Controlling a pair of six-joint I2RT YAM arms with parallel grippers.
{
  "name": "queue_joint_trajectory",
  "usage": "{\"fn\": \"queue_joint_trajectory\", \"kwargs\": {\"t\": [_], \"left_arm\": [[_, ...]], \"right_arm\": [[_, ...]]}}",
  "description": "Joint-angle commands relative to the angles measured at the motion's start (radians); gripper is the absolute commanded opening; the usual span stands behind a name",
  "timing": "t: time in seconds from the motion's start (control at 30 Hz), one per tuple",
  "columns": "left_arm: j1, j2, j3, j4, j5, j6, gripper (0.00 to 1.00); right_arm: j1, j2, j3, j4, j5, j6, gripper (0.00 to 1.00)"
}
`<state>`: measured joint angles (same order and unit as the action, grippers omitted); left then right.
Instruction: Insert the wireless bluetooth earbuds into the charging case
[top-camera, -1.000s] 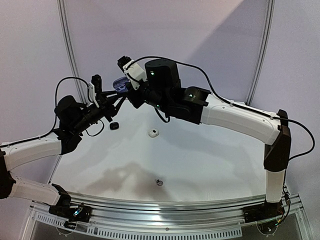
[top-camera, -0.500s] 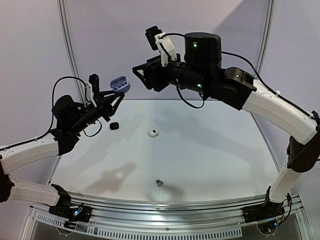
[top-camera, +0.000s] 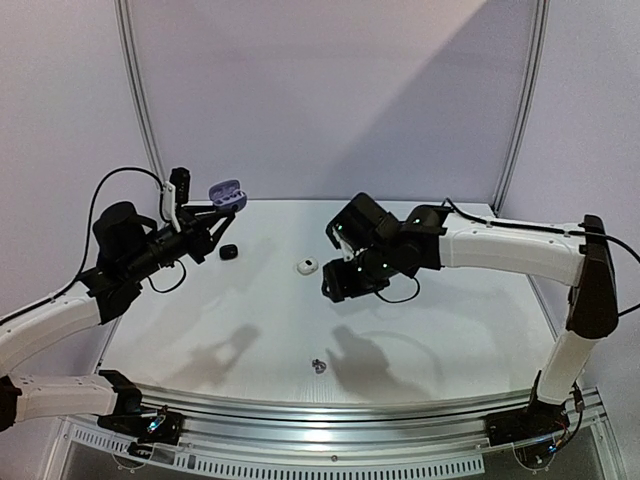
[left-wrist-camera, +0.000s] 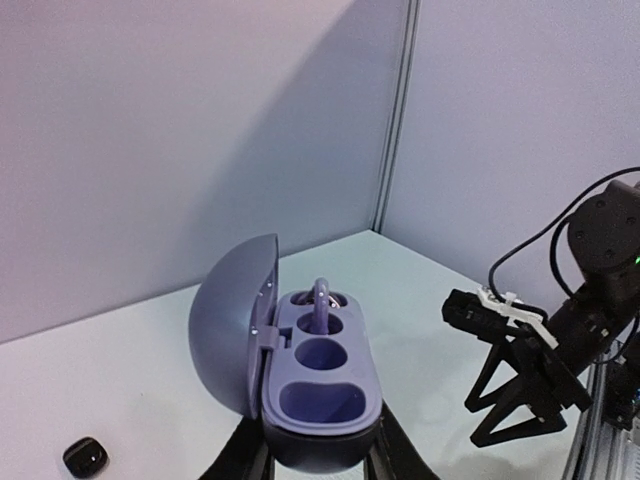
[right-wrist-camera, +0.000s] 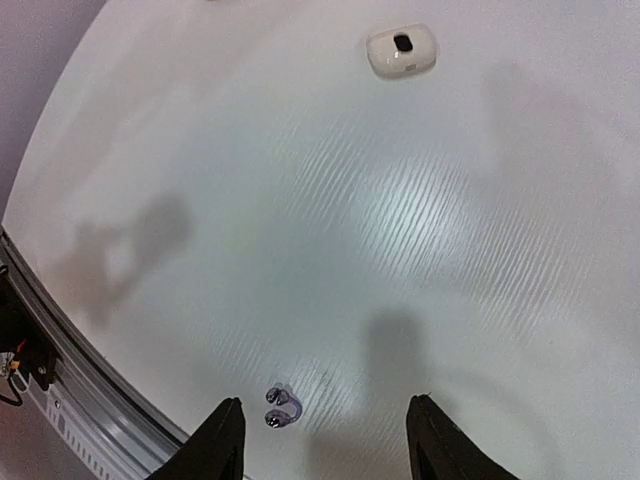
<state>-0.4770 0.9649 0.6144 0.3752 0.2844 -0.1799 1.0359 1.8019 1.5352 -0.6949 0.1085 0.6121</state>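
– So why is the lavender, egg-shaped plastic charging case held off the white table?

– It is clamped at its base by the left gripper, with the lid swung back and the sockets turned upward, presumably so that an earbud can be dropped in. One lilac piece is seated in the far socket; the two nearer sockets are bare.

– And the next earbud?

– A tiny silvery-grey earbud is seen lying near the table's front edge. The right arm is stretched low across the table with its wrist bent downward. The right gripper is aimed toward the earbud with its fingers spread and nothing caught between them.
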Motion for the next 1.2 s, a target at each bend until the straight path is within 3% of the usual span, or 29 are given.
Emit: {"fn": "queue_joint_trajectory", "kwargs": {"t": [0.0,0.1,0.2,0.4,0.57,0.67,0.8,1.17], "left_arm": [[0.007,-0.059,-0.070,-0.060,0.045,-0.046,0.00],[0.008,-0.093,-0.106,-0.101,0.063,-0.052,0.00],[0.008,-0.117,-0.145,-0.116,0.080,-0.038,0.00],[0.007,-0.141,-0.198,-0.042,0.145,-0.017,0.00],[0.008,-0.127,-0.267,0.080,0.263,0.142,0.00],[0.009,-0.106,-0.288,0.144,0.289,0.176,0.00],[0.009,-0.112,-0.316,0.199,0.315,0.226,0.00],[0.009,-0.144,-0.355,0.213,0.302,0.222,0.00]], "right_arm": [[0.036,0.075,-0.003,-0.057,-0.084,0.119,0.52],[0.056,0.111,-0.026,-0.029,-0.125,0.115,0.50],[0.079,0.097,-0.068,0.025,-0.138,-0.008,0.49],[0.090,-0.074,-0.340,0.287,-0.247,-0.572,0.56],[0.062,-0.026,-0.320,0.234,-0.292,-0.896,0.56],[0.039,0.065,-0.253,0.172,-0.312,-0.972,0.52],[0.034,0.088,-0.278,0.225,-0.335,-1.072,0.52],[0.035,0.187,-0.218,0.269,-0.318,-1.156,0.54]]}}
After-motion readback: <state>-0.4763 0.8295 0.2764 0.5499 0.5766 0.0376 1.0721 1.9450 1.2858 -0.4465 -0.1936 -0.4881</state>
